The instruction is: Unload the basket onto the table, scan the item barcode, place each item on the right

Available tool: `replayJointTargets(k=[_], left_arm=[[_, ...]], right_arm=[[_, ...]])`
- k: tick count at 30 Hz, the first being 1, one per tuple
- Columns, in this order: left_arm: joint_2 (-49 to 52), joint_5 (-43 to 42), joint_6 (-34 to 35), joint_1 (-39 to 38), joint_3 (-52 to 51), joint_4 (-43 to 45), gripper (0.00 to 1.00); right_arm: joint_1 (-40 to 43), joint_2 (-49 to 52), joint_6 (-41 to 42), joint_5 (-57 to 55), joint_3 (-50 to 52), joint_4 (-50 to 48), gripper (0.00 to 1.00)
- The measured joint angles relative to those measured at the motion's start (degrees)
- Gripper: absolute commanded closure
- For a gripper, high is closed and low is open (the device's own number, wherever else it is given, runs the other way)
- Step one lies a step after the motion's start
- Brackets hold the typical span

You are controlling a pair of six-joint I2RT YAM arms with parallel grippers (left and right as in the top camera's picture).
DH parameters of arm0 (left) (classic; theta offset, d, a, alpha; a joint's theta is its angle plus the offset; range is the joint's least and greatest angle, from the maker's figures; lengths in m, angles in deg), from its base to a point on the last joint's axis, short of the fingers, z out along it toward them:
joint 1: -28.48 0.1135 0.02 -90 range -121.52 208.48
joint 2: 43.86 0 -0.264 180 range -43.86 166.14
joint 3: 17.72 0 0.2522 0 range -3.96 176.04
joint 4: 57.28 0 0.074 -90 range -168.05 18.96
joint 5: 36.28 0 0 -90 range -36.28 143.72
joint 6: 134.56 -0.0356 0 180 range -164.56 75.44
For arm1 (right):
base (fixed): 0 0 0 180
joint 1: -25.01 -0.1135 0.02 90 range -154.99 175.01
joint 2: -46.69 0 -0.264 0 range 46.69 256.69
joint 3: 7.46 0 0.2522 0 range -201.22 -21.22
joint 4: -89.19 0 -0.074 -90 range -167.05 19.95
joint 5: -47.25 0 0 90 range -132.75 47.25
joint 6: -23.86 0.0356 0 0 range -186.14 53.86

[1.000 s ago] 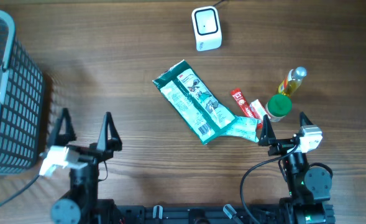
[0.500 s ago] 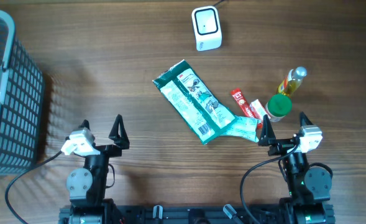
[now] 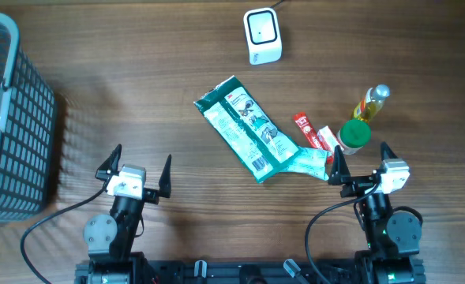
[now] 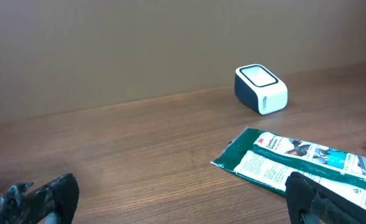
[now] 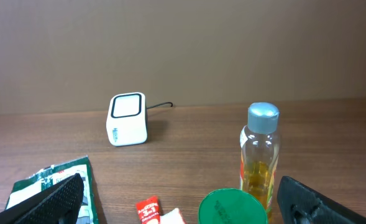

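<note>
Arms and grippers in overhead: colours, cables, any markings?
Both arms are black; left gripper and right gripper each carry a white wrist block and two pointed black fingers. A black cable loops out from each wrist. No markings legible.

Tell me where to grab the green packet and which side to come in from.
Take the green packet at its upper-left end in the overhead view, pinching across the narrow width, from above with the open left claw. It lies flat and slanted. That end has bare table around it, while the lower-right end is crowded by the red sachet.
</note>
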Motion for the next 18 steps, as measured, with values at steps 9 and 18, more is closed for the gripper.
replayJointTargets(k=[9, 18], left_arm=[[0.0, 0.0, -0.79, 0.0, 0.0, 0.0, 0.0], [0.0, 0.0, -0.81, 0.0, 0.0, 0.0, 0.0]], right_arm=[[0.0, 0.0, 0.0, 0.0, 0.0, 0.0, 0.01], [0.0, 0.0, 0.0, 0.0, 0.0, 0.0, 0.0]])
